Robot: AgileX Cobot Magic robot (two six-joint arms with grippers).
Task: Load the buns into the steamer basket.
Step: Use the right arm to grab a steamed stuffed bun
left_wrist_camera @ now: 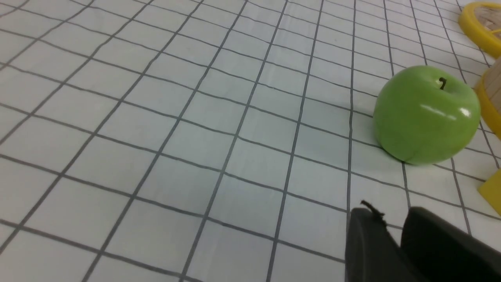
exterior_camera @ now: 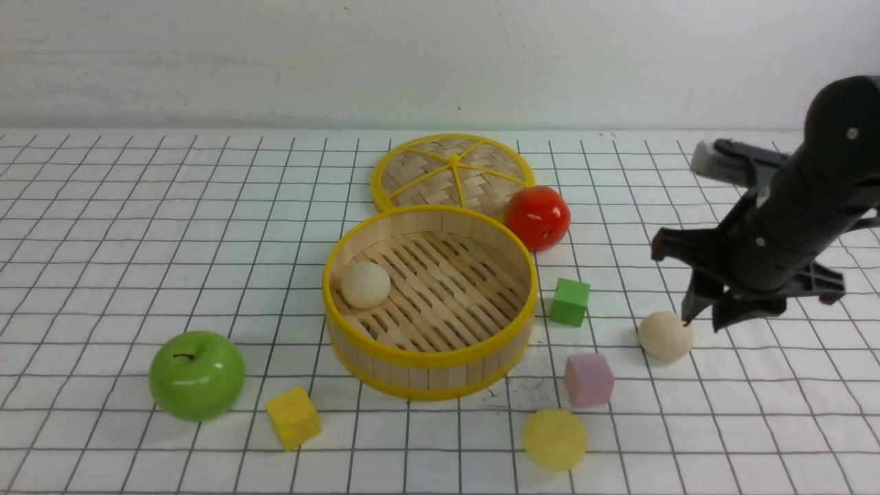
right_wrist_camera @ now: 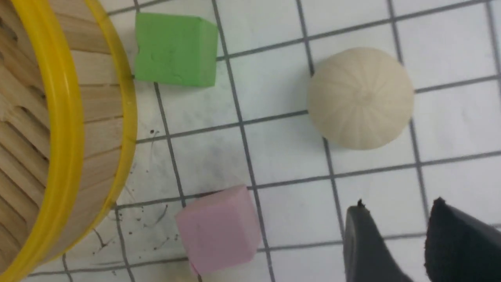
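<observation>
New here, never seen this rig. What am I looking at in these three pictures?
A robot with two arms, a gripper on each. The wide picture looks forward from between the arms; the other two come from wrist cameras. On the table: a steamer basket holding one bun, its lid behind, a beige bun and a yellow bun outside, a red apple, a green apple, green cube, pink cube, yellow cube. The right gripper hovers open beside the beige bun, empty. The left gripper, barely in view near the green apple, holds nothing.
</observation>
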